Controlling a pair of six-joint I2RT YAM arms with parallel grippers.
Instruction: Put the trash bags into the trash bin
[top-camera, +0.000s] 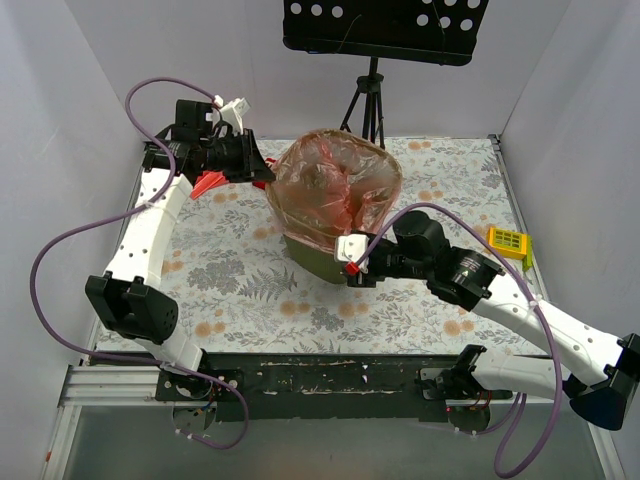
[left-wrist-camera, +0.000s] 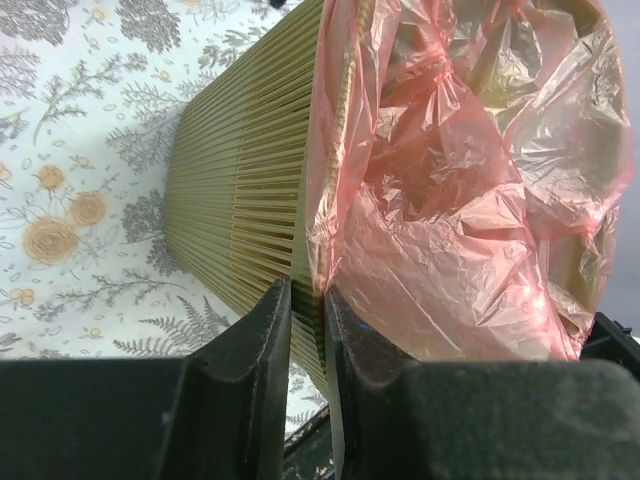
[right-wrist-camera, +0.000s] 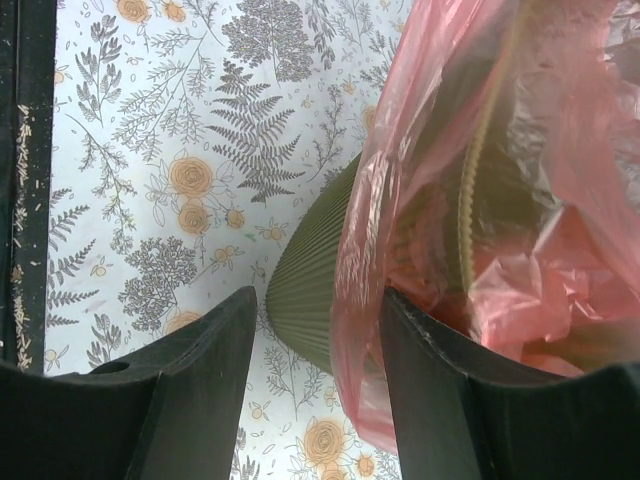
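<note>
The olive-green trash bin (top-camera: 318, 256) stands mid-table. A red translucent trash bag (top-camera: 335, 185) is draped over its mouth, crumpled inside. My left gripper (top-camera: 262, 170) is at the bin's left rim. In the left wrist view its jaws (left-wrist-camera: 305, 290) are nearly together, with the trash bag's (left-wrist-camera: 450, 200) edge and the ribbed bin wall (left-wrist-camera: 240, 180) pinched between them. My right gripper (top-camera: 352, 262) is at the near rim. In the right wrist view it (right-wrist-camera: 318, 297) stands open, straddling the bag's overhanging edge, with the bag film (right-wrist-camera: 560, 150) hanging against the right finger.
A small yellow box (top-camera: 508, 243) lies at the right edge of the floral tablecloth (top-camera: 230, 270). A black music stand (top-camera: 385, 30) on a tripod (top-camera: 365, 100) stands behind the bin. White walls close in both sides. A black rail (top-camera: 320, 375) runs along the front.
</note>
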